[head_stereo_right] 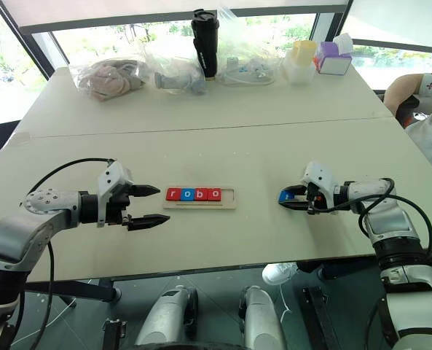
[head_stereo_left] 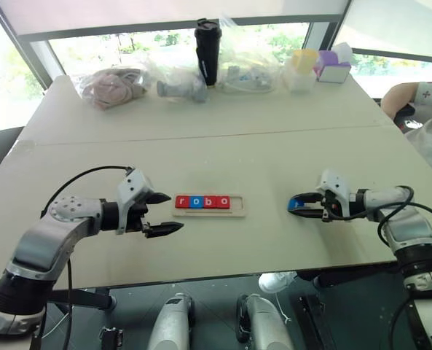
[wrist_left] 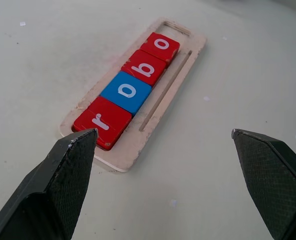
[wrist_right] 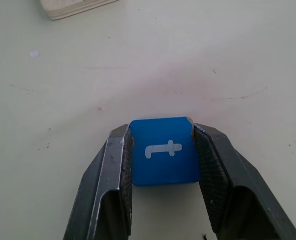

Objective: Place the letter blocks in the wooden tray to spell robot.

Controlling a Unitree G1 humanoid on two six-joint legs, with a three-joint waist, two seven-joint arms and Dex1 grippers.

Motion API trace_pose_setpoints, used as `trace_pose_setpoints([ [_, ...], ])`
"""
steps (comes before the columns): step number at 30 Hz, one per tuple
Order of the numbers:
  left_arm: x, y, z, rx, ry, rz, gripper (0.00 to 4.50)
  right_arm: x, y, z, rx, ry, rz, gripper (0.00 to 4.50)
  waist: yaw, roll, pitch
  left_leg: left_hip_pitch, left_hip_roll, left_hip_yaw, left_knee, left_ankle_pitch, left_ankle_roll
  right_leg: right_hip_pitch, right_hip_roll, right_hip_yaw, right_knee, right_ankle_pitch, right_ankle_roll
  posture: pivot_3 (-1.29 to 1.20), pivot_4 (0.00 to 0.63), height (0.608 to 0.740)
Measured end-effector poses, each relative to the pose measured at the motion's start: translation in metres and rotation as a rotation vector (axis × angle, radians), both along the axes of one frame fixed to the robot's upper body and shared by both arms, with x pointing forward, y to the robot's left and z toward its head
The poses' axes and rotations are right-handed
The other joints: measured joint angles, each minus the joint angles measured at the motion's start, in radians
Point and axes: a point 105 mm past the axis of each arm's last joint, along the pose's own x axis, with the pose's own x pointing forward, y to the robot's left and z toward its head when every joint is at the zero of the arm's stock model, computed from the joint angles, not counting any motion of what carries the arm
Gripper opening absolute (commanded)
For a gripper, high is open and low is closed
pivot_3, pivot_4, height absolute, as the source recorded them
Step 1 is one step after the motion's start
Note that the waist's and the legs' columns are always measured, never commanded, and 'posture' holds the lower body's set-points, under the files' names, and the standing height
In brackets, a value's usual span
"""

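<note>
Already four letter blocks [head_stereo_left: 202, 202] spell "robo" in the wooden tray [head_stereo_left: 237, 206] — its last slot empty; right gripper [wrist_right: 162, 150] pinches the blue t tile [wrist_right: 163, 151] to the right of the tray, left gripper [head_stereo_left: 165, 213] gapes wide.

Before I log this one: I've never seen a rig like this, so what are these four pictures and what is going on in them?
It is a two-armed humanoid robot at a table. Two pictures come from its head, looking down; two come from cameras on its wrists. On the table lies a wooden tray with four letter blocks spelling "robo"; its last slot is empty. The right gripper is shut on the blue t block, away from the tray. The left gripper hangs open near the tray's r end. Bags, a dark cup and small boxes sit at the far edge.
</note>
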Motion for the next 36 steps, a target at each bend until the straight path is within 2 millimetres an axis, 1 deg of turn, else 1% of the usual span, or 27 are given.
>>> trace_pose_setpoints([
  [4,0.001,0.0,0.001,-0.002,-0.003,-0.003,4.5,-0.004,0.005,0.002,0.006,-0.004,-0.004,1.21,0.0,0.0,0.0,0.0,0.0,0.0,0.0,0.0,0.0,0.0,0.0,0.0,0.001,0.0,0.0,0.0,0.15,0.74],
  [6,0.002,-0.001,0.001,-0.004,-0.003,-0.007,4.5,-0.008,0.011,0.005,0.024,-0.004,0.002,2.29,0.0,0.0,0.0,0.0,0.0,0.0,0.0,0.0,0.0,0.0,0.0,0.0,0.001,0.0,0.0,0.0,0.15,0.74],
  [7,0.002,-0.002,0.001,-0.005,-0.004,-0.01,4.5,-0.009,0.013,0.007,0.033,-0.003,0.005,2.55,0.0,0.0,0.0,0.0,0.0,0.0,0.001,0.0,0.0,0.0,0.0,0.0,0.001,0.0,0.0,0.0,0.15,0.74],
  [8,0.002,-0.003,0.0,-0.005,-0.004,-0.014,4.5,-0.01,0.016,0.009,0.041,-0.006,0.007,3.07,0.0,0.0,0.0,0.0,0.0,0.0,0.001,0.0,0.0,0.0,0.0,0.0,0.001,0.0,0.0,0.0,0.15,0.74],
  [9,0.002,-0.004,0.0,-0.004,-0.003,-0.016,4.5,-0.011,0.018,0.011,0.044,-0.008,0.007,3.45,0.0,0.0,0.0,0.0,0.0,0.0,0.001,0.0,0.0,0.0,0.0,0.0,0.001,0.0,0.0,0.0,0.15,0.74],
  [10,0.002,-0.005,0.0,-0.004,-0.002,-0.019,4.5,-0.013,0.021,0.012,0.05,-0.012,0.011,4.08,0.0,0.0,0.0,0.0,0.0,0.0,0.001,0.0,0.0,0.0,0.0,0.0,0.001,0.0,0.0,0.0,0.15,0.74],
  [11,0.003,-0.005,0.0,-0.004,-0.002,-0.02,4.5,-0.014,0.023,0.013,0.054,-0.014,0.014,4.47,0.0,0.0,0.0,0.0,0.0,0.0,0.001,0.0,0.0,0.0,0.0,0.0,0.001,0.0,0.0,0.0,0.15,0.74],
  [14,0.003,-0.006,-0.001,-0.004,-0.004,-0.023,4.5,-0.015,0.022,0.009,0.051,-0.007,-0.005,4.47,0.0,0.0,0.0,0.0,0.0,0.0,0.001,0.0,0.0,0.001,0.0,0.0,0.001,0.0,0.0,0.0,0.15,0.74],
  [17,0.004,-0.005,-0.002,-0.002,-0.001,-0.02,4.5,-0.015,0.02,0.009,0.046,-0.009,-0.011,4.47,0.0,0.0,0.0,0.0,0.0,0.0,0.001,0.0,0.0,0.001,0.0,0.0,0.001,0.0,0.0,0.0,0.15,0.74],
  [21,0.004,-0.005,-0.002,-0.001,-0.004,-0.021,4.5,-0.015,0.014,0.011,0.03,-0.009,-0.024,4.47,0.0,0.0,0.0,0.0,0.0,0.0,0.001,0.0,0.0,0.001,0.0,0.0,0.001,0.0,0.0,0.0,0.15,0.74],
  [27,0.004,-0.005,-0.003,-0.003,-0.003,-0.021,4.5,-0.015,0.006,0.005,0.024,0.008,-0.033,4.47,0.0,0.0,0.0,0.0,0.0,0.0,0.002,0.0,0.0,0.001,0.0,0.0,0.001,0.0,0.0,0.0,0.15,0.74],
  [29,0.004,-0.005,-0.003,-0.003,-0.003,-0.021,4.5,-0.015,0.002,0.004,0.017,0.014,-0.037,3.93,0.0,0.0,0.0,0.001,0.0,0.0,0.002,0.0,0.0,0.001,0.0,0.0,0.001,0.0,0.0,0.0,0.15,0.74],
  [32,0.004,-0.005,-0.003,-0.003,-0.004,-0.021,4.5,-0.014,-0.001,0.001,0.009,0.017,-0.042,2.66,0.0,0.0,0.0,0.001,0.0,0.0,0.002,0.0,0.0,0.001,0.0,0.0,0.002,0.0,0.0,0.0,0.15,0.74],
  [33,0.004,-0.005,-0.003,-0.003,-0.003,-0.021,4.5,-0.013,-0.001,0.001,0.009,0.017,-0.044,2.07,0.0,0.0,0.0,0.001,0.0,0.0,0.002,0.0,0.0,0.001,0.0,0.0,0.002,0.0,0.0,0.0,0.15,0.74],
  [34,0.004,-0.005,-0.003,-0.003,-0.004,-0.021,4.5,-0.013,-0.001,0.002,0.009,0.015,-0.043,1.58,0.0,0.0,0.0,0.001,0.0,0.0,0.002,0.0,0.0,0.001,0.0,0.0,0.002,0.0,0.0,0.0,0.15,0.74],
  [35,0.004,-0.005,-0.003,-0.003,-0.004,-0.021,4.5,-0.013,-0.001,0.002,0.009,0.012,-0.04,1.21,0.0,0.0,0.0,0.001,0.0,0.0,0.002,0.0,0.0,0.001,0.0,0.0,0.002,0.0,0.0,0.0,0.15,0.74],
  [36,0.004,-0.005,-0.003,-0.003,-0.004,-0.021,4.5,-0.012,0.0,0.002,0.01,0.012,-0.04,1.18,0.0,0.0,0.0,0.001,0.0,0.0,0.002,0.0,0.0,0.001,0.0,0.0,0.002,0.0,0.0,0.0,0.15,0.74],
])
